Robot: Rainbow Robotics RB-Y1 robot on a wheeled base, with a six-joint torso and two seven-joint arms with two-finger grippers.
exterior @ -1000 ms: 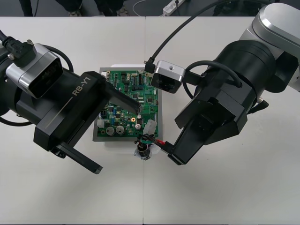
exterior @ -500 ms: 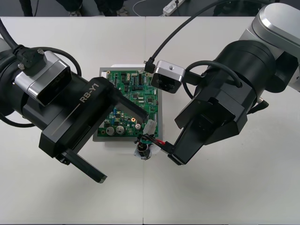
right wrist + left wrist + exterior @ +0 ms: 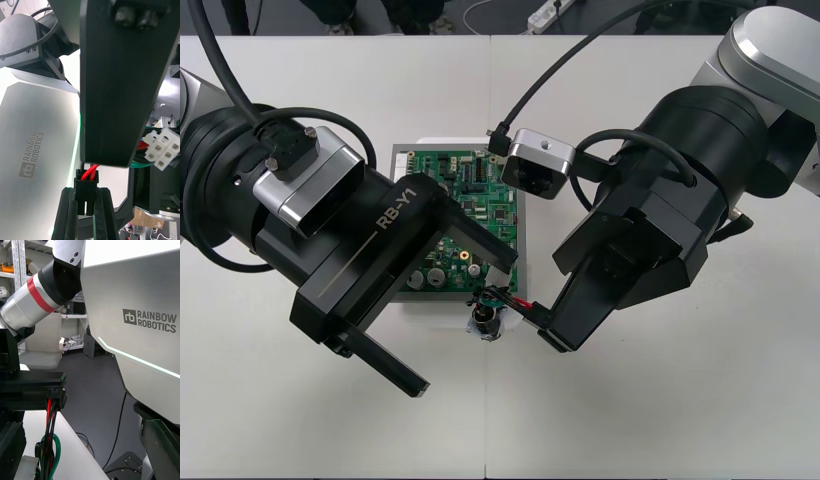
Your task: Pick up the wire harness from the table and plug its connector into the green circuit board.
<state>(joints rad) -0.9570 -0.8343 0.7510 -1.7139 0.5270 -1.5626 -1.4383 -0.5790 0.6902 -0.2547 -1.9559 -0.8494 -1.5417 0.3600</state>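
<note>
Over light table [image 3: 660, 420], at green circuit board's [image 3: 468, 180] near edge: plug [image 3: 85, 183] of wire harness [image 3: 498, 300] pinched in right gripper [image 3: 85, 212]; left gripper [image 3: 460, 322] splayed wide alongside.

L gripper [image 3: 460, 323] over board [image 3: 480, 190] left half; R gripper [image 3: 548, 332], harness [image 3: 485, 322] block near edge; near table [image 3: 630, 420] free.
</note>
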